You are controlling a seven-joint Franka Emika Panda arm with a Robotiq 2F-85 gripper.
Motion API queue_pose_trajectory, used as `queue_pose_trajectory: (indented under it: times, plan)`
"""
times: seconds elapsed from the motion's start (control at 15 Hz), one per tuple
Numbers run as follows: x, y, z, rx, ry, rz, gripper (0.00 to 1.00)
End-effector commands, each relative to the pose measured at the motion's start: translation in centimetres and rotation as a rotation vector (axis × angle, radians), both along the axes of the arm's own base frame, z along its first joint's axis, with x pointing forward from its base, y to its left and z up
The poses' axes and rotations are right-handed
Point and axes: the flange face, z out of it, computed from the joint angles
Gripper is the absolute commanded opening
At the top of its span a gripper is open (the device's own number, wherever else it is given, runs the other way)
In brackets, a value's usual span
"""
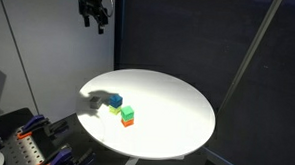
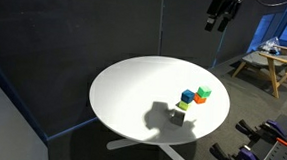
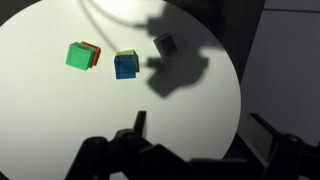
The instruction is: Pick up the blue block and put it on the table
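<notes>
Table (image 3: pixel 60 110): a white round top with all the cubes grouped toward one side, so you have wide bare surface for the put-down.
Green cube (image 3: pixel 78 55): leftmost in the wrist view, sitting on an orange block (image 3: pixel 96 52) whose edge peeks out beside it. This is a decoy, so leave it alone.
Blue block (image 3: pixel 126 67): just right of the green cube and apart from it. A yellow-green cube (image 2: pixel 182 106) shows under it, so it looks stacked, which is probably why the task asks you to bring it down to the table. In an exterior view the blue block (image 2: pixel 188 95) sits above that cube.
Dark shape (image 3: pixel 165 43): a small, dim, cube-like thing right of the blue block. You cannot tell what it is from here.
Shadow (image 3: pixel 182 72): the arm's own shadow falls right of the blocks and does not cover the target.
Gripper (image 3: pixel 200 132): its fingers are spread wide with nothing between them. In both exterior views the gripper (image 1: pixel 92 12) (image 2: pixel 221 15) hangs high above the table, well apart from every cube.
Step in hand: the approach, with the grasp not yet begun.
Next move: judged from this, come down centred over the blue block, with the fingers clear of the green cube on its left.
Risk: a low or off-centre close may nudge the cube beneath and topple the pair.
</notes>
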Motion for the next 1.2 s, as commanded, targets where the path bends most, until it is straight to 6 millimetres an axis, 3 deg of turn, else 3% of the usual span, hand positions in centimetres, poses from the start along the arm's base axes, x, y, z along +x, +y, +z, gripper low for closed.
queue_pose_trajectory:
  times: [0.0, 0.47, 1.13]
  plan:
    - [1.0, -0.8, -0.7, 0.017, 0.007, 0.005, 1.0]
    - [1.6, -1.1, -2.3, 0.011, 0.033, 0.011, 1.0]
    - [1.7, -1.1, -2.5, 0.011, 0.038, 0.011, 1.0]
